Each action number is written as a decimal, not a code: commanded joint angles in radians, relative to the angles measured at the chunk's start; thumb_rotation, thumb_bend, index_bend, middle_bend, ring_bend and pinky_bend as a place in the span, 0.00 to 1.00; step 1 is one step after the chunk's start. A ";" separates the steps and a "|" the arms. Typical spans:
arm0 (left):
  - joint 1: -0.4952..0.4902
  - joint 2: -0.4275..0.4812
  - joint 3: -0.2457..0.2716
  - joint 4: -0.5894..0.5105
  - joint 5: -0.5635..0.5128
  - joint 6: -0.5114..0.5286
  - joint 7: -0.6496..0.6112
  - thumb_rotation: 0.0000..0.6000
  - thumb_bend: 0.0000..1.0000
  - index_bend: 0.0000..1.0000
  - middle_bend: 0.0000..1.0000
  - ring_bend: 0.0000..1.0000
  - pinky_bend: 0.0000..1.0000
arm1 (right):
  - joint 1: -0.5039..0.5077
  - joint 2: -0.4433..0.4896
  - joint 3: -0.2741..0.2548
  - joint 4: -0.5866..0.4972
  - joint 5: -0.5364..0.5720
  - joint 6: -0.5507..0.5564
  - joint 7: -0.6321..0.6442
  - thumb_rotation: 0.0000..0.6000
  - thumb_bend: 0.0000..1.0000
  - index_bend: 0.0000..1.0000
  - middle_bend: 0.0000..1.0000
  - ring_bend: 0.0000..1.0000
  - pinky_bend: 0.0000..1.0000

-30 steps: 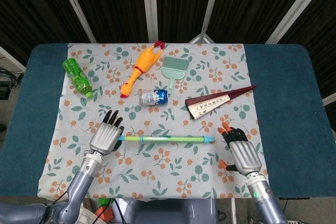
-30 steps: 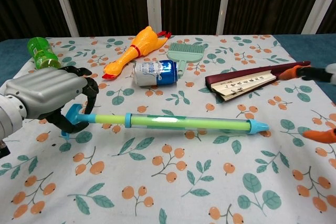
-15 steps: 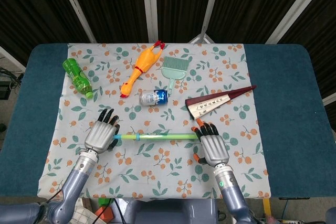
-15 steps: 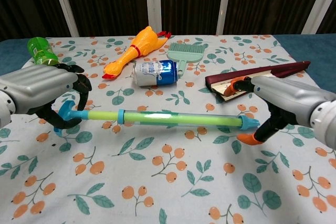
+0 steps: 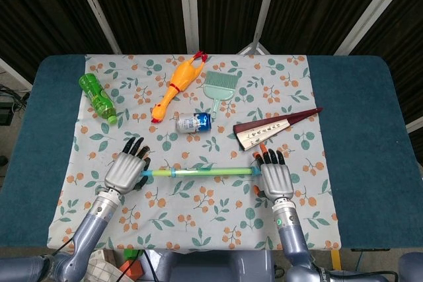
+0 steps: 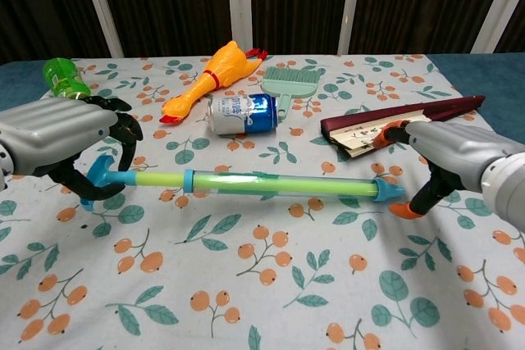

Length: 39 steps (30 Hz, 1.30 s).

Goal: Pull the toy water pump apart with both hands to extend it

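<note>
The toy water pump [image 5: 198, 172] [image 6: 271, 184] is a long green tube with blue ends, lying left to right across the floral cloth. My left hand [image 5: 125, 171] [image 6: 57, 133] grips its blue T-handle [image 6: 97, 174], fingers hooked around it. My right hand [image 5: 275, 179] [image 6: 459, 153] is at the opposite end, arched over the blue nozzle [image 6: 387, 191]. Its thumb is below the nozzle and its fingers are behind it, with a small gap showing between them and the tip.
Behind the pump lie a blue drinks can [image 5: 194, 122] [image 6: 242, 114], a folded fan [image 5: 274, 127] [image 6: 402, 125], a rubber chicken [image 5: 178, 84], a green brush [image 5: 217, 87] and a green bottle [image 5: 97, 97]. Dark blue table [image 5: 357, 130] borders the cloth.
My right hand came in from the right edge to the nozzle end, then eased slightly right. My left hand kept hold of the handle and drew it a little to the left.
</note>
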<state>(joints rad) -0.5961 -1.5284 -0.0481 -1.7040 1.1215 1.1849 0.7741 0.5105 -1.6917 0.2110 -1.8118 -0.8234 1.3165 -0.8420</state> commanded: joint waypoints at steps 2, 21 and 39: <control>0.001 0.005 0.005 -0.008 0.003 0.001 0.006 1.00 0.52 0.61 0.20 0.00 0.02 | 0.001 -0.001 -0.006 0.008 0.011 0.002 0.007 1.00 0.31 0.17 0.03 0.00 0.00; 0.001 0.032 0.009 -0.031 0.008 -0.002 0.007 1.00 0.52 0.63 0.20 0.00 0.02 | 0.031 -0.047 -0.005 0.086 0.037 -0.030 0.081 1.00 0.31 0.24 0.03 0.00 0.00; 0.003 0.055 0.015 -0.026 0.005 -0.016 -0.007 1.00 0.52 0.63 0.20 0.00 0.02 | 0.057 -0.099 0.001 0.152 0.040 -0.037 0.109 1.00 0.31 0.35 0.06 0.00 0.00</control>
<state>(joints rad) -0.5933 -1.4733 -0.0330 -1.7303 1.1262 1.1694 0.7668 0.5671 -1.7904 0.2123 -1.6596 -0.7831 1.2801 -0.7328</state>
